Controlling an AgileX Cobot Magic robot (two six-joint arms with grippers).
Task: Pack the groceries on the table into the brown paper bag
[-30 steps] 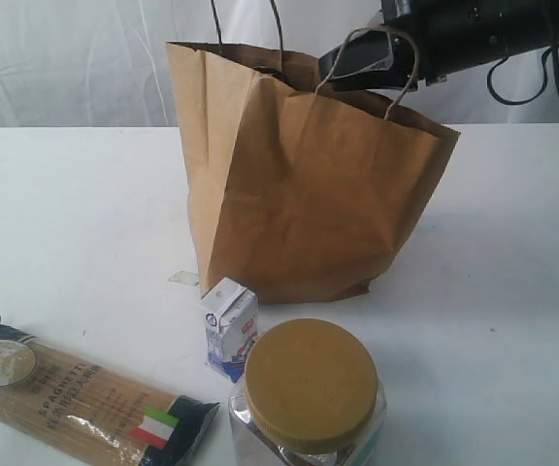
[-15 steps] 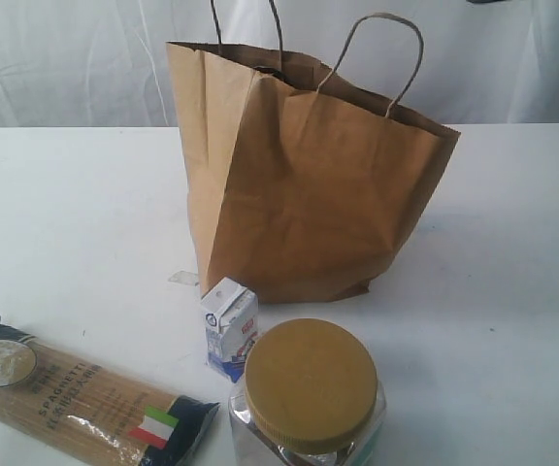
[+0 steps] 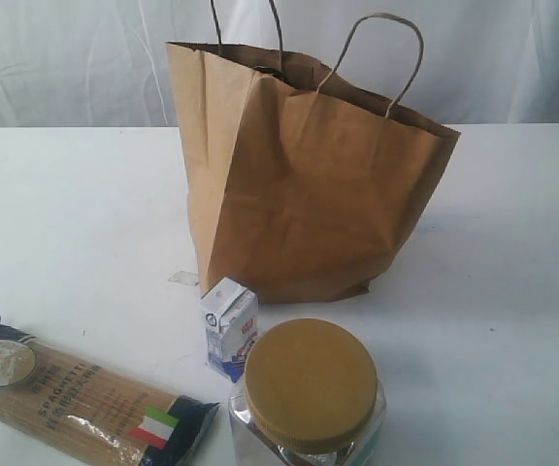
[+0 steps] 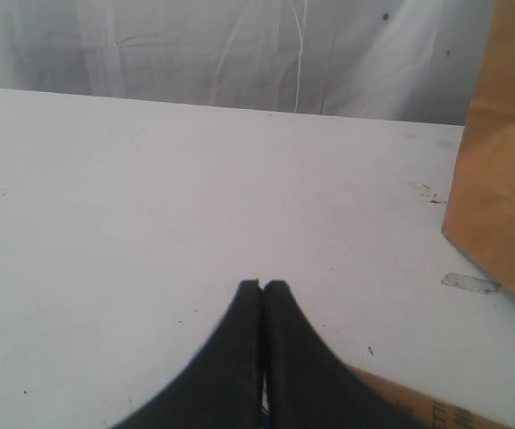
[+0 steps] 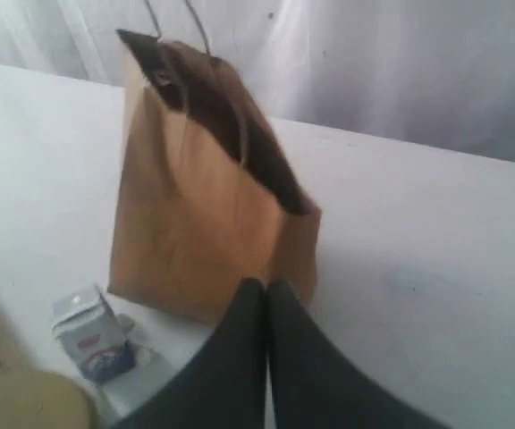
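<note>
Brown paper bag (image 5: 195,232) stands beyond touching jaws.

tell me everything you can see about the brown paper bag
The brown paper bag is tall creased kraft paper with two twisted cord handles standing up. It stands upright, mouth open, on the white table. Its inside looks dark; contents cannot be seen. Only the table touches it; the small white-blue carton stands just in front, apart.
</note>
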